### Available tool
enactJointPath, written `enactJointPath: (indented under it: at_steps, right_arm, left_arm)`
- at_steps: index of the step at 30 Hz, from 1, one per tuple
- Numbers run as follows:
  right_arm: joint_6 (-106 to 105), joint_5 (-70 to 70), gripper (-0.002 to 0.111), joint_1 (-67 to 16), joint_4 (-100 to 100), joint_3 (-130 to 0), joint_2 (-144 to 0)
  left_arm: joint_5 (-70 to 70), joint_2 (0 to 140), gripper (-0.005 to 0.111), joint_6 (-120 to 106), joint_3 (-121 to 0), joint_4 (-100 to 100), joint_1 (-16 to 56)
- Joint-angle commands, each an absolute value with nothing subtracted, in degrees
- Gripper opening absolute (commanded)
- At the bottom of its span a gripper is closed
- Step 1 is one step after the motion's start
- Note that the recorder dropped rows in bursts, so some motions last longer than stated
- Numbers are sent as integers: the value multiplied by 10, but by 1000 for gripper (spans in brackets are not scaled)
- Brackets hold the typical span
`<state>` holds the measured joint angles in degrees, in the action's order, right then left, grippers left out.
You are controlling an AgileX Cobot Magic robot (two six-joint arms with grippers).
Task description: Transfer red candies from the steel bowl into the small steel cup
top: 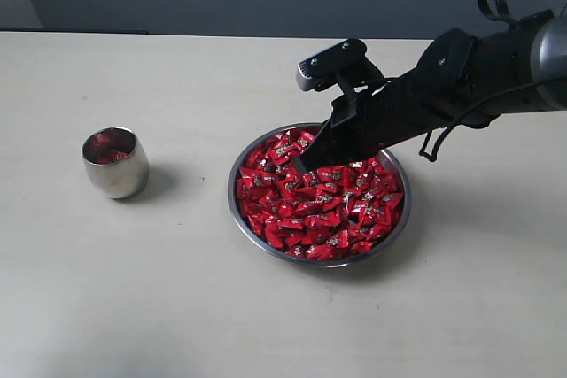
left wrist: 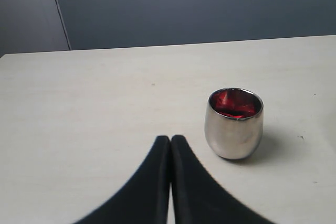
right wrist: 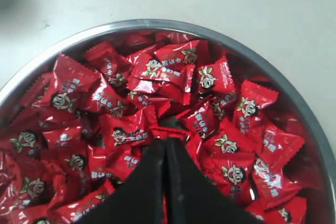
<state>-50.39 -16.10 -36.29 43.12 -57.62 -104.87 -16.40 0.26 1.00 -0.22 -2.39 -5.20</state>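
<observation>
Right gripper [right wrist: 167,138] fingers pressed together, tips above red candies [top: 319,205] heaped in steel bowl [top: 234,205], middle of desk [top: 133,298]. Left gripper [left wrist: 170,139] fingers together, empty, well away from small steel cup [left wrist: 234,127] toward desk's left edge.

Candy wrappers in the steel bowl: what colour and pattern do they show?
Shiny red candy wrappers with small white-and-green printed marks; clearest in the right wrist view.

The exterior view looks down slantwise over the whole desk [top: 177,307], sharing the cup [top: 115,170] at 9 o'clock with the low, level left wrist view and the bowl [top: 232,194] with the close, steep right wrist view.
</observation>
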Motion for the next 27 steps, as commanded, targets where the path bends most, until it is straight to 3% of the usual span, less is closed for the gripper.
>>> enactJointPath:
  at_steps: [1, 6, 12, 27]
  right_arm:
    - [-505, -153, -1, -360, 449, -574, -1047]
    - [-505, -166, -1, -360, 450, -578, -1048]
    - [-465, -314, -1, -361, 469, -683, -1089]
    - [-400, -403, -1, -361, 472, -771, -1186]
  left_arm:
    - [-163, 0, 0, 11, 0, -24, -48]
    - [-163, 0, 0, 11, 0, -24, -48]
    - [-163, 0, 0, 11, 0, -24, -48]
    - [-163, 0, 0, 11, 0, -24, -48]
